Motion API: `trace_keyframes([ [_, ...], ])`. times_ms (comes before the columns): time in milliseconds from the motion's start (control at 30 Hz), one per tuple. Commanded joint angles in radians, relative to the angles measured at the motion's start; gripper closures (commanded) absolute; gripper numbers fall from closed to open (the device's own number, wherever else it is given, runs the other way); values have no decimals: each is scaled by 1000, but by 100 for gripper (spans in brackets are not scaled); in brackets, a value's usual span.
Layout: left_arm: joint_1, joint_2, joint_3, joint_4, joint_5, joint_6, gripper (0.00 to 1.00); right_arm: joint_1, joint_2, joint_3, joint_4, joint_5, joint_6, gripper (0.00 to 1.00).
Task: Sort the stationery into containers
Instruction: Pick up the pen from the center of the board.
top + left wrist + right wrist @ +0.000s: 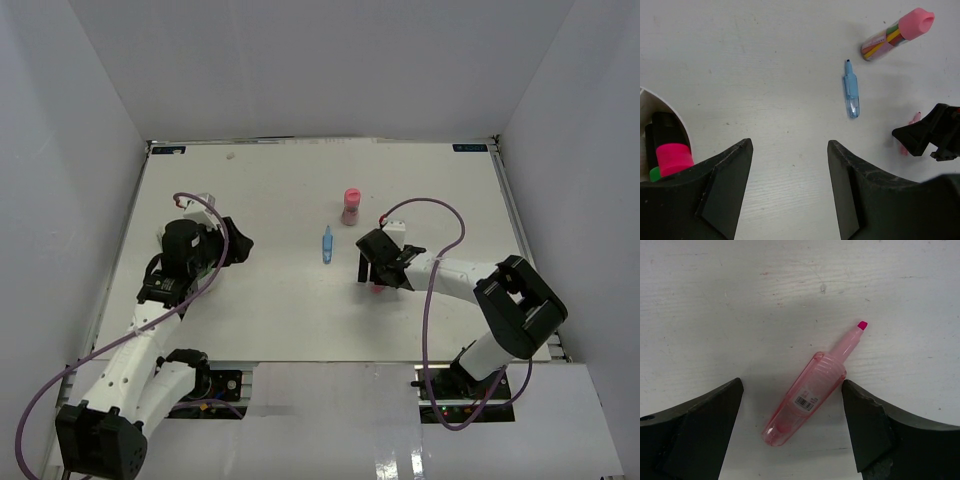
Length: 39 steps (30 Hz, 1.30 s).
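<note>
Now: right claw point(790, 387) spread, straddling pink highlighter point(807, 397) lying flat on table point(715, 300), tip toward 1 o'clock. Risk: skewed body may pivot or squirt out when fingers close. Left claw point(790, 145) spread, empty; cup point(665, 102) at its 9 o'clock, part filled.

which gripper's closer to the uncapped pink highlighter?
Right. The right gripper sits over the pink highlighter, with its open jaws either side of it. The left gripper is far off on the other side of the blue pen, beside the white cup.
</note>
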Motion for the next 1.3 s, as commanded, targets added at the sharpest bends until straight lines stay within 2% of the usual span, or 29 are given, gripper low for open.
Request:
trace_keyframes([
  [0, -24, -32, -15, 36, -4, 22, 28, 10, 36, -1, -23, 21, 42, 17],
  [133, -45, -43, -23, 31, -10, 31, 28, 13, 21, -10, 46, -31, -38, 28],
  [233, -50, -46, -24, 31, -11, 34, 28, 27, 3, -19, 129, -71, -142, 32],
  [367, -55, -46, -26, 30, -14, 34, 28, 53, -37, -37, 213, -146, -269, 34],
  [533, -56, -43, -27, 31, -8, 34, 28, 71, -28, -34, 234, -217, -391, 37],
  [733, -58, -40, -33, 31, -7, 35, 28, 74, -33, -45, 188, -148, -374, 39],
  [1267, -58, -35, -40, 31, -10, 38, 28, 73, 58, 11, 151, -148, -457, 44],
])
